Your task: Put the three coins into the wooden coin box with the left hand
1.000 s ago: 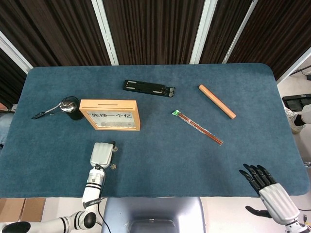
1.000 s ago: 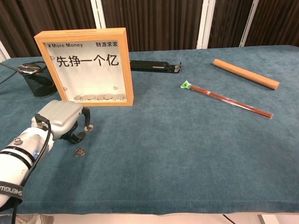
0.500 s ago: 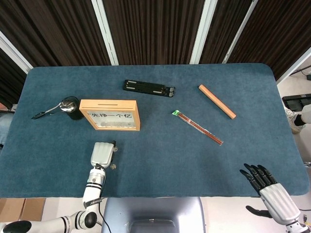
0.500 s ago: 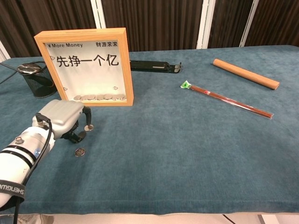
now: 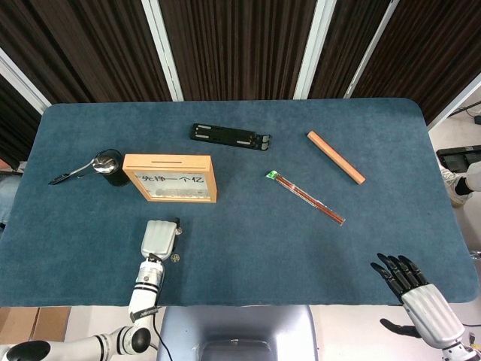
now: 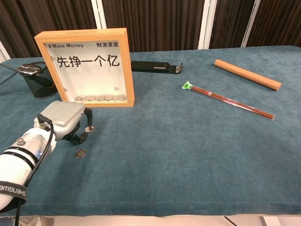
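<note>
Dark curtain panels back a table [image 5: 301, 248] covered in blue napped cloth. Head view: the wooden coin box [image 5: 170, 177], a flat rectangular frame, stands upright left of centre. The left hand [image 5: 158, 239] is palm-down just in front of it, with one coin [image 5: 174, 258] lying beside it. The right hand [image 5: 409, 284] waits at the near right edge, fingers spread, holding nothing.

Chest view: left fingertips [image 6: 89, 123] touch a second coin [image 6: 89, 128] on the cloth; whether it is pinched cannot be told. Round metal discs already lie behind the box's clear pane. At least two coins remain outside.
</note>
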Available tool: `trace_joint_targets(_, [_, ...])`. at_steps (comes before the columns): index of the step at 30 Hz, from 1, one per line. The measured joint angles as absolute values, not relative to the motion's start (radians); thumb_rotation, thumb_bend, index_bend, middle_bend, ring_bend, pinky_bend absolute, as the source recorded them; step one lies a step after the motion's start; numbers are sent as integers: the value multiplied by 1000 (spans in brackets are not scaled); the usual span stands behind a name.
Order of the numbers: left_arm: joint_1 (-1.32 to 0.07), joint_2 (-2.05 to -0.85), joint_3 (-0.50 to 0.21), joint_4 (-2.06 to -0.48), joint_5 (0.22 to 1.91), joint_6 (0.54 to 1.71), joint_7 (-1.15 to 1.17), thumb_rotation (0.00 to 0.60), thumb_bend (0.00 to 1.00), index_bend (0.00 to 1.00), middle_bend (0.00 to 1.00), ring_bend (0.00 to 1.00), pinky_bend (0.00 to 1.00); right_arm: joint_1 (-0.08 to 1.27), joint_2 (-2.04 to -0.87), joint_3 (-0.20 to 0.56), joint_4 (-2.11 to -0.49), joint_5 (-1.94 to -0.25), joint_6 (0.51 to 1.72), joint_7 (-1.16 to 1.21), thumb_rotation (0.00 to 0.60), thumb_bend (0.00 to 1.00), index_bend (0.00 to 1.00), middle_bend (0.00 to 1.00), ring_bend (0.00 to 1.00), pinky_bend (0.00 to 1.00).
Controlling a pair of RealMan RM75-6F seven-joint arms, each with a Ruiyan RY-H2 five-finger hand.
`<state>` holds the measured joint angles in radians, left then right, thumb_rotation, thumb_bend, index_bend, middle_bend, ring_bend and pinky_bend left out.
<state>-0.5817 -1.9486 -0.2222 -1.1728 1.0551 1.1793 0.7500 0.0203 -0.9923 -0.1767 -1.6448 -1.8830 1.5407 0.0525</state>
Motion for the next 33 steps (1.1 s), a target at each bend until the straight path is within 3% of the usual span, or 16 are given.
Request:
trace_joint_targets(17, [-597,-1957,-228,-1159,1041,1177,751,600,390,445,1000,1000,1000,19,-989,-176,-1642,-1885,1547,62,600,134,0,0,0,0])
trace_joint_targets(22, [-601,-1961,-231,-1147,1035,1175,750,600,386,487,1000,1000,1000,18,-987,-176,-1642,-1886,1551,64,600,134,0,0,0,0])
trace_joint_targets(33, [-604,-1972,-233,-1115,1061,1190,700,600,435,503,1000,1000,1000,19,-987,-177,-1642,-1886,1547,65,600,134,0,0,0,0])
